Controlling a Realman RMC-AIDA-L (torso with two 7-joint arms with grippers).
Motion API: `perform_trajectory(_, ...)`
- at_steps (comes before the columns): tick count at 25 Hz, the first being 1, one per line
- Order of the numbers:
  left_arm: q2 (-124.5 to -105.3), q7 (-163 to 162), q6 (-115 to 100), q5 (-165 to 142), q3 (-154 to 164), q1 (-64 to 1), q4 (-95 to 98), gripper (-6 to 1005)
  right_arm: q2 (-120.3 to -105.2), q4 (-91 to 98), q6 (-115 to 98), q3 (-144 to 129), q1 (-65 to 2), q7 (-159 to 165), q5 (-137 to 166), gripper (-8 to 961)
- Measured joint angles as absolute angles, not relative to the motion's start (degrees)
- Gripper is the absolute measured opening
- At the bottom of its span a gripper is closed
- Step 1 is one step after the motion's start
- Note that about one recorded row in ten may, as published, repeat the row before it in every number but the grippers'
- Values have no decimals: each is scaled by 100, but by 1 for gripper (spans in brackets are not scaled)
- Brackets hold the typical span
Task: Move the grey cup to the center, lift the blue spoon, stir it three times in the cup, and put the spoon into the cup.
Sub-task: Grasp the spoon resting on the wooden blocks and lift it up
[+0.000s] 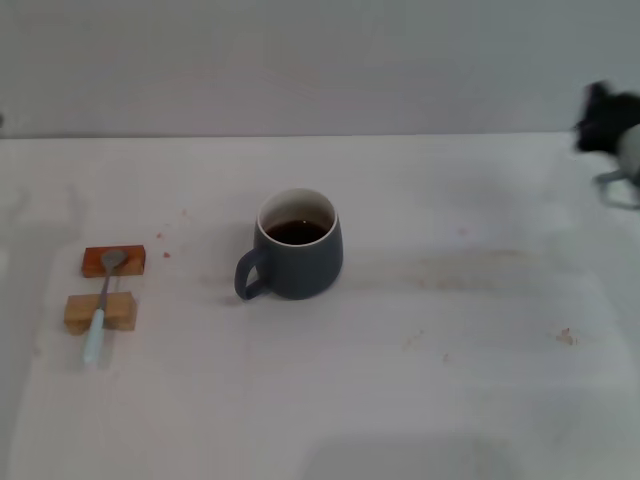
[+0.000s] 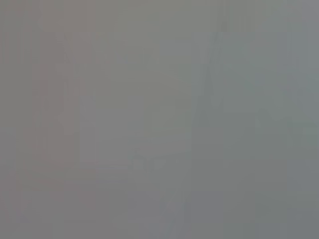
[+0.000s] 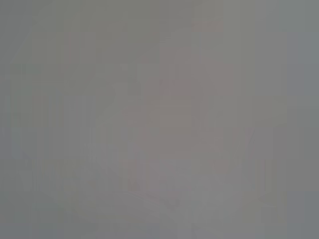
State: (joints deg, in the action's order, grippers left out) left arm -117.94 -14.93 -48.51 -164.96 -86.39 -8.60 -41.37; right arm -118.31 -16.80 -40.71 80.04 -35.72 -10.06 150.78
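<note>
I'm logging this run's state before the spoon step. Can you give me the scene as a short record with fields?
grey cup: upright near the table's middle, handle toward the robot's left, dark liquid inside
blue spoon: lying across two wooden blocks on the left, untouched
right gripper: at the far right edge, away from the cup; blurred
left gripper: not in view
table: white, lightly stained
wrist views: show nothing usable
</note>
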Motion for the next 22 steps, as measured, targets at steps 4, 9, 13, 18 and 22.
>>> perform_trajectory(4,-11819,-1122,-4074,-16493,-8342,-773,-4772,660,-11704,-1643,-4305,8563,-3505,-1004,15083,42)
perform_trajectory(9,-11858,-374,-2227,-16415,-8246,-284,-6251,660,-11546,-1623,-4322,8814,-3461,-986,15082,42)
perform_trajectory(13,-11854,-328,-1574,-16344,-8344,-81,-6784,660,-11477,-1595,-4330,8963,-3459,-985,15091,42)
perform_trajectory(18,-11853,-258,-1141,-16284,-8465,275,-7292,660,-11403,-1590,-4365,8992,-3491,-983,15086,42)
perform_trajectory(22,-11835,-288,-1077,-16184,-8281,595,-7624,660,-11385,-1590,-4361,8999,-3538,-994,15078,42)
